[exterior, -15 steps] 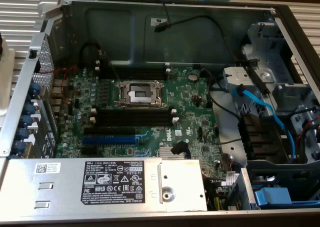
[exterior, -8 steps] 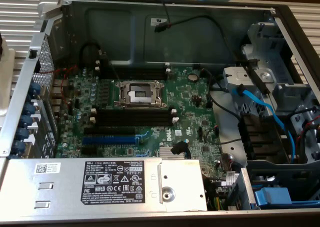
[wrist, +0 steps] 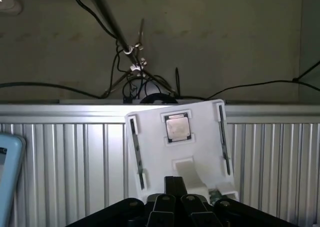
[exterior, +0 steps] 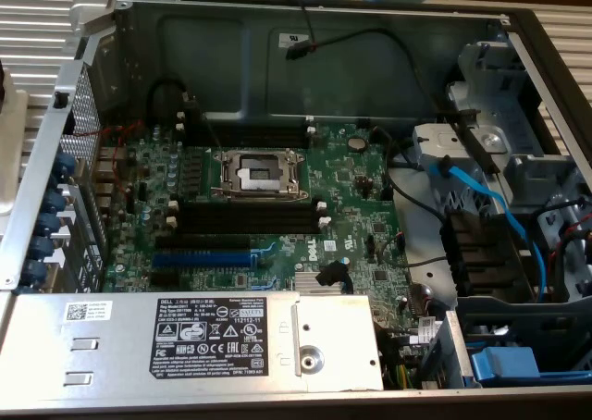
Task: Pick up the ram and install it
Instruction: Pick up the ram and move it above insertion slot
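In the exterior view, the black label (exterior: 222,332) on the power supply carries the word DELL in white letters. The green motherboard (exterior: 351,189) has a white Dell logo (exterior: 335,247) near its middle. The smaller print I cannot read.

In the wrist view, a white holder (wrist: 200,122) stands on the ribbed desk (wrist: 65,157). It carries a processor chip (wrist: 176,127) in the middle, with one ram stick (wrist: 136,152) and the other ram stick (wrist: 223,137) at its two sides. Both are long, thin and dark.

The end effector (wrist: 173,202) is well above the holder and the two sticks, touching neither. It is pressed together.
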`<state>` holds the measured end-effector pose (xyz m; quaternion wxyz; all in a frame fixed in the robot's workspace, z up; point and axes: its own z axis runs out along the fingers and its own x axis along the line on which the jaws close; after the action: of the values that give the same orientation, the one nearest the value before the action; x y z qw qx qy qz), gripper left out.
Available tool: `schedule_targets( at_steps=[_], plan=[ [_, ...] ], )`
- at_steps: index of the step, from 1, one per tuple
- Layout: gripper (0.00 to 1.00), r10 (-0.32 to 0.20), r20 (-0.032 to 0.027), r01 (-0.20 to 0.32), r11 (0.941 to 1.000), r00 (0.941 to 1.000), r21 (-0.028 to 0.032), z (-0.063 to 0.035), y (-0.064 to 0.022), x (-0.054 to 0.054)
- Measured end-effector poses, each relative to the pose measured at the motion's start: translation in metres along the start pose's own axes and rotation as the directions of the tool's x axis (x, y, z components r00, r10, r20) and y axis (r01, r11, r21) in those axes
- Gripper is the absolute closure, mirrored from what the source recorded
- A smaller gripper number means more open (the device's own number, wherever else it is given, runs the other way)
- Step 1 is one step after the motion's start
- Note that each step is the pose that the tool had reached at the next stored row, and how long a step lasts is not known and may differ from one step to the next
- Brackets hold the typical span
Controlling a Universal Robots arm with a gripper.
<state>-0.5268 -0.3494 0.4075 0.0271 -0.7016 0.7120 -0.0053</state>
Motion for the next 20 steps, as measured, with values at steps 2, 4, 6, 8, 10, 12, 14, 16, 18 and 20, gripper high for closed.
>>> schedule_targets(
  at_steps=[2, 4, 6, 8, 10, 12, 14, 16, 18, 20],
  plan=[
    [0.9, 0.0, 0.0003, 0.0, 1.0, 1.0, 0.0023, 0.0035, 0.0005, 0.0],
    [0.9, 0.0, 0.0009, 0.0, 1.0, 1.0, 0.0026, 0.0072, 0.0008, 0.0],
    [0.9, 0.0, 0.0011, 0.0, 1.0, 1.0, 0.0028, 0.0108, 0.0011, 0.0],
    [0.9, 0.0, 0.0012, 0.0, 1.0, 1.0, 0.0029, 0.0144, 0.0013, 0.001],
    [0.9, -0.007, 0.0017, 0.007, 1.0, 1.0, 0.0024, 0.0179, 0.0016, 0.001],
    [0.9, -0.023, 0.0031, 0.023, 0.9997, 0.9997, 0.0021, 0.0217, 0.0018, 0.002],
    [0.9, -0.038, 0.0043, 0.038, 0.9993, 0.9993, 0.0016, 0.0252, 0.0019, 0.004],
    [0.9, -0.049, 0.005, 0.049, 0.9988, 0.9988, 0.0013, 0.0289, 0.0019, 0.005],
    [0.9, -0.056, 0.0053, 0.056, 0.9985, 0.9984, 0.0011, 0.0326, 0.001, 0.006],
    [0.9, -0.061, 0.0056, 0.061, 0.9981, 0.9981, 0.001, 0.0362, 0.0002, 0.008]
  ],
)
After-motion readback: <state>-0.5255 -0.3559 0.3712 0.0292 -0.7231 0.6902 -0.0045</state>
